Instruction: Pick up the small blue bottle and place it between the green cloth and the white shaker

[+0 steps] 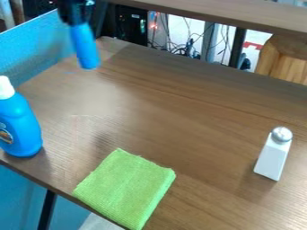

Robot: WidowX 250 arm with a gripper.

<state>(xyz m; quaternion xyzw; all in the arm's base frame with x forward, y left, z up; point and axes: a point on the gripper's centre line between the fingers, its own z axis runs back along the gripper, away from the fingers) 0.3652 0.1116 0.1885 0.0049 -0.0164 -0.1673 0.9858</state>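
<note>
Blue object [86, 50] with a rounded lower end hangs toward the far left corner of the brown table [180, 108], beyond everything described next.

Nearest is a folded green cloth [126, 188], lying flat along the table's near edge, its lowest corner at the bottom of the view. Left of it, a blue bottle [23, 128] with a white cap [5, 88] stands upright close to that same slanting edge; its left side and part of its label are cut off. Across to the right, well apart from the cloth, is a white shaker [273, 158] with a rounded silver top [281, 134]. A broad stretch of wood runs between these three and on up to the hanging object, room enough to pass among them.

Farther back, the black gripper [78, 21] has its fingers closed on the object's upper end; they blend into the dark shape above, so their exact gap is hard to make out. The object's tip hovers over the wood. Behind the table's far edge, tangled cables [180, 48] show partly hidden under a brown shelf [221, 13] crossing the top.
</note>
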